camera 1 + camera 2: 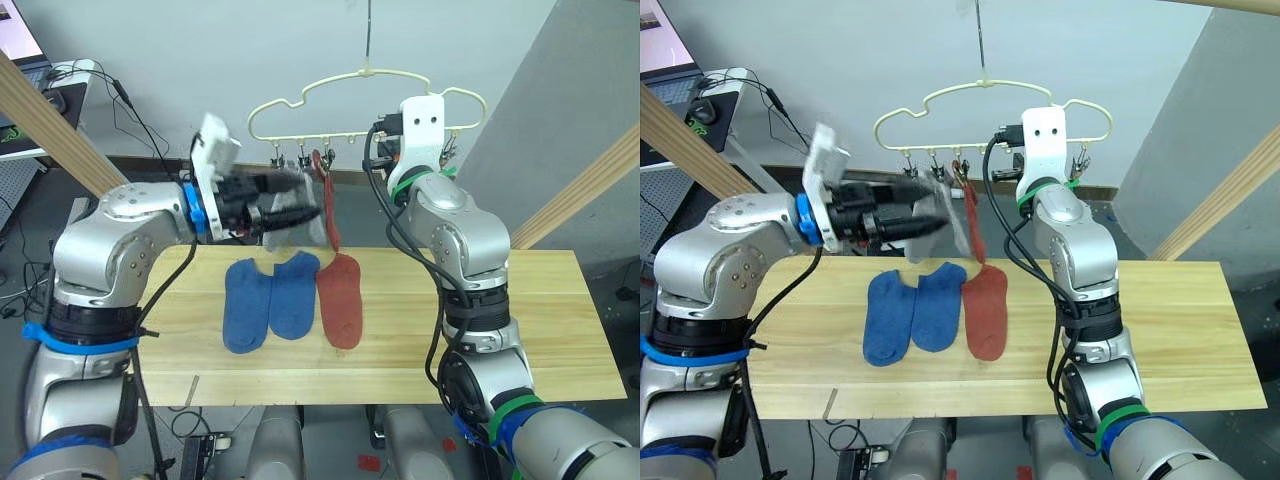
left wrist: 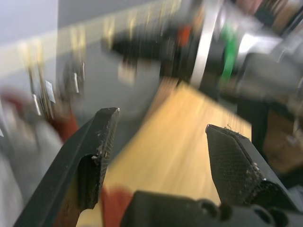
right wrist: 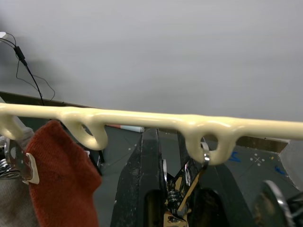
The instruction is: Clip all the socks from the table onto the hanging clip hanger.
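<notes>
Above the table, our open left hand (image 1: 290, 205) is near the cream wire clip hanger (image 1: 365, 92); our right hand (image 3: 176, 189) pinches a metal clip (image 3: 191, 187).

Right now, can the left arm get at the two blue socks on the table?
Probably yes. The blue socks lie flat on the table just below the left gripper, whose jaws stand open and empty; nothing sits between them.

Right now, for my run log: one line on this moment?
hung: rust-red sock | table: three socks | right end effector: shut on clip
</notes>
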### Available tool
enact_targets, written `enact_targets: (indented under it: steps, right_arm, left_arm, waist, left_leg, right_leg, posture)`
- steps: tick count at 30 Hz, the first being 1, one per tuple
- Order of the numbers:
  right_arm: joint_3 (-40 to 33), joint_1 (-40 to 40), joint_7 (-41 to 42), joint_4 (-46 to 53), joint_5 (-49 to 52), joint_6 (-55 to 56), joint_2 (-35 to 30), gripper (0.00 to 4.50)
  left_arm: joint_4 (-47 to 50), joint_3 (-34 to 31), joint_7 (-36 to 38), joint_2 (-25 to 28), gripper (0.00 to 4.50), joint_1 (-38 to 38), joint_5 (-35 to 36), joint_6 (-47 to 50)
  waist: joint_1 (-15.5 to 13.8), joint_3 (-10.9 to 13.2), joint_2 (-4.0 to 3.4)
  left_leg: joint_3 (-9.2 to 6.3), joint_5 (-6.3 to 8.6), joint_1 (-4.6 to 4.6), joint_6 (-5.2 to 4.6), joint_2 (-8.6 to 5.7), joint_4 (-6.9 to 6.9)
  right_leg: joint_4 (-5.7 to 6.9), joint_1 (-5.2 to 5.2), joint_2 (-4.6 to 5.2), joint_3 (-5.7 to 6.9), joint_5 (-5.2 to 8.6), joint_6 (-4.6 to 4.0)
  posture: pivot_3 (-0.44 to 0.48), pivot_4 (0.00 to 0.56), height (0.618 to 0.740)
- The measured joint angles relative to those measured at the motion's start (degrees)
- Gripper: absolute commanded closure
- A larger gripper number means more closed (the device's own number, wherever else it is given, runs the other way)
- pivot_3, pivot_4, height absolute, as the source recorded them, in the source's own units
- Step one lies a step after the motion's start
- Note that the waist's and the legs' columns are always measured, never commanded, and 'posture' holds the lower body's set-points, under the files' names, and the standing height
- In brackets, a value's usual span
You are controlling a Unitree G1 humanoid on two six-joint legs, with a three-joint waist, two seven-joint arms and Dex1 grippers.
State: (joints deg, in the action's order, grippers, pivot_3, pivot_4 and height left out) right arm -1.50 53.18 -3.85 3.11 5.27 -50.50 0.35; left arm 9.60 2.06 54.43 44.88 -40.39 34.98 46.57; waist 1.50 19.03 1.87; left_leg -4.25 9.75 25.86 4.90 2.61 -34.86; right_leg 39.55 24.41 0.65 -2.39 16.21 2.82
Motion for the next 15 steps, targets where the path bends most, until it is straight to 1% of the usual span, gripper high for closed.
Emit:
enact_targets:
  steps: [2,4,7,9,10,11,15]
  right_arm:
    - [0.03,0.0,-0.03,0.04,0.0,-0.11,-0.01,4.34]
    - [0.03,0.0,-0.06,0.13,0.0,-0.23,-0.01,4.34]
    - [0.0,0.03,-0.09,0.32,0.0,-0.46,-0.02,4.34]
    - [0.0,0.04,-0.09,0.39,0.01,-0.55,-0.02,4.34]
    - [-0.01,0.06,-0.09,0.45,0.01,-0.6,-0.03,4.34]
    - [-0.01,0.12,-0.09,0.46,0.0,-0.63,-0.02,4.34]
    - [0.11,0.45,-0.05,0.67,0.04,-1.12,0.04,4.34]
  left_arm:
    - [1.85,3.49,-0.16,1.89,1.17,1.84,-1.01,4.29]
    - [2.26,6.36,-0.74,2.24,0.8,4.48,-2.56,5.91]
    - [2.1,10.02,-2.72,1.81,0.05,9.16,-7.7,2.92]
    - [1.82,11.7,-3.61,1.07,0.02,11.01,-11.28,-0.99]
    - [1.13,11.95,-4.88,-1.17,0.02,11.87,-13.14,-3.55]
    - [0.82,12.36,-5.37,-2.12,0.02,12.25,-13.86,-4.56]
    - [-3.12,14.64,-8.97,-10.44,0.02,13.17,-17.61,-8.42]
  waist:
    - [0.01,0.0,0.0]
    - [0.02,0.0,0.0]
    - [0.0,0.0,0.0]
    - [-0.04,0.0,-0.01]
    - [-0.06,0.0,-0.01]
    - [-0.07,0.0,0.0]
    - [-0.21,0.0,0.0]
  left_leg:
    - [0.01,0.0,0.0,0.0,0.0,0.0]
    - [0.01,0.0,0.0,0.0,0.01,0.0]
    - [0.01,0.0,0.01,0.0,0.02,0.0]
    - [0.01,0.0,0.01,0.0,0.03,0.0]
    - [0.03,0.0,0.0,0.0,0.01,0.0]
    - [0.03,0.0,0.02,0.0,0.02,-0.01]
    - [0.04,0.0,0.03,0.0,-0.03,-0.05]
  right_leg:
    - [0.0,0.0,0.0,0.0,0.0,0.0]
    - [0.01,0.01,-0.01,0.0,0.0,0.0]
    - [0.03,0.04,-0.01,0.0,0.03,-0.06]
    - [0.03,0.05,-0.01,0.0,0.05,-0.09]
    - [0.05,0.05,0.0,-0.02,0.05,-0.09]
    - [0.05,0.05,0.0,0.0,0.05,-0.09]
    - [0.07,0.05,0.05,-0.01,0.05,-0.09]
  posture:
    - [0.097,0.312,0.74]
    - [0.089,0.313,0.74]
    - [0.085,0.314,0.74]
    - [0.077,0.313,0.74]
    - [0.073,0.312,0.74]
    - [0.068,0.313,0.74]
    - [0.056,0.309,0.74]
